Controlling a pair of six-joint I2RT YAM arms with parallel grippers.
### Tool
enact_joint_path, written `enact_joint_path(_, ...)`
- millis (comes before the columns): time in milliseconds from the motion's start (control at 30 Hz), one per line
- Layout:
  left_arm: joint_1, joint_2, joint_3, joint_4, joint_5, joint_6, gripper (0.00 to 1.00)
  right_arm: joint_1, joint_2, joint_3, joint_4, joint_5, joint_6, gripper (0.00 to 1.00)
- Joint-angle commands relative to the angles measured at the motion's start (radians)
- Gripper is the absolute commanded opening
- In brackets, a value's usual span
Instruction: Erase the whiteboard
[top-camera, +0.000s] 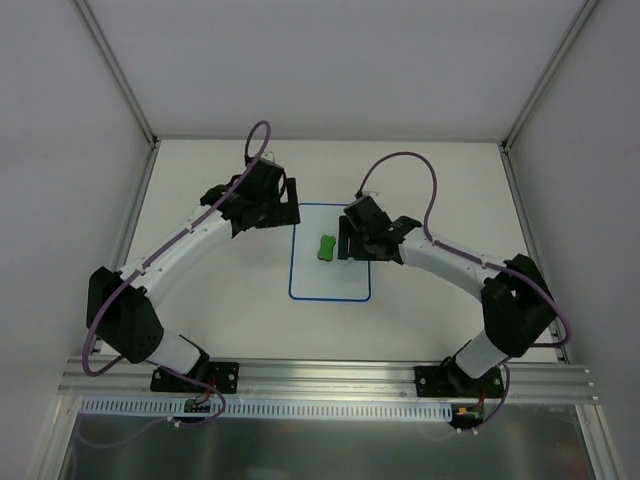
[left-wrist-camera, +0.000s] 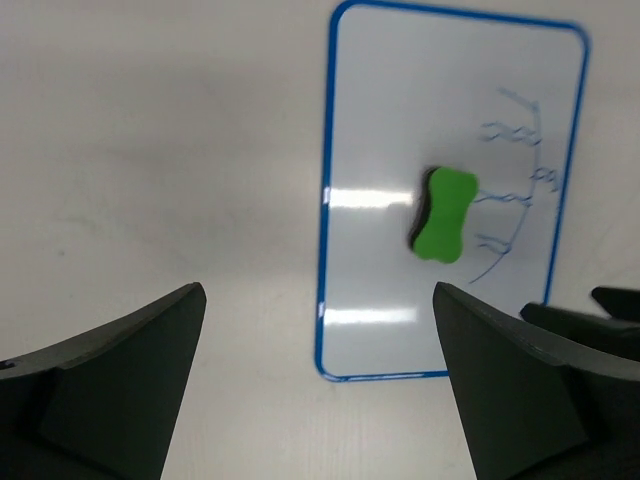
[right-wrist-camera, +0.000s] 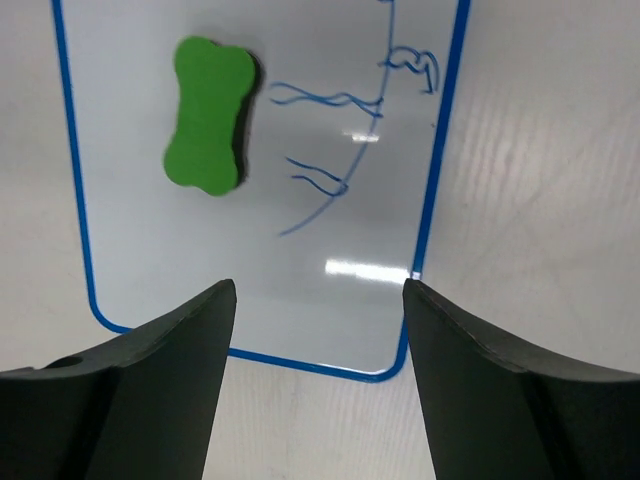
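The whiteboard (top-camera: 330, 282) lies flat mid-table with blue scribbles (right-wrist-camera: 330, 150) unwiped and the green eraser (top-camera: 326, 247) resting on it, while the left gripper (top-camera: 290, 203) and the right gripper (top-camera: 346, 238) hang open and empty, so the step in hand, I judge, is grasping the eraser.

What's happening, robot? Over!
Both open, empty: left end effector, right end effector. Blue scribbles on whiteboard not erased; eraser lying on it. Nothing in the way.

We found the whiteboard (top-camera: 322, 280) mid-frame, the small block (top-camera: 326, 247) on its upper half. The left gripper (top-camera: 292, 206) stood at its upper-left corner, the right gripper (top-camera: 346, 240) at its right edge.
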Motion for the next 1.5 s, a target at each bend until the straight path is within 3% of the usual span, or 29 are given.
enact_joint_path(0,0.002,-0.032,-0.174,-0.01,-0.02,0.016,0.98,0.02,0.088,0.105,-0.024,0.038,-0.016,0.71)
enact_joint_path(200,0.005,-0.154,-0.421,0.053,0.009,-0.038,0.96,0.034,0.223,0.277,-0.041,0.032,-0.013,0.7)
enact_joint_path(333,0.005,-0.226,-0.503,0.08,-0.003,-0.061,0.95,0.037,0.313,0.344,-0.051,0.036,0.005,0.69)
enact_joint_path(1133,0.005,-0.207,-0.544,0.149,0.018,-0.082,0.93,0.046,0.498,0.479,-0.065,0.035,0.048,0.55)
enact_joint_path(1300,0.005,-0.198,-0.547,0.16,0.024,-0.085,0.9,0.046,0.499,0.476,-0.064,0.05,0.049,0.44)
enact_joint_path(1333,0.005,-0.195,-0.544,0.162,0.03,-0.087,0.89,0.046,0.496,0.476,-0.064,0.059,0.048,0.38)
enact_joint_path(1467,0.004,-0.152,-0.537,0.175,0.067,-0.099,0.74,0.046,0.482,0.466,-0.064,0.076,0.038,0.23)
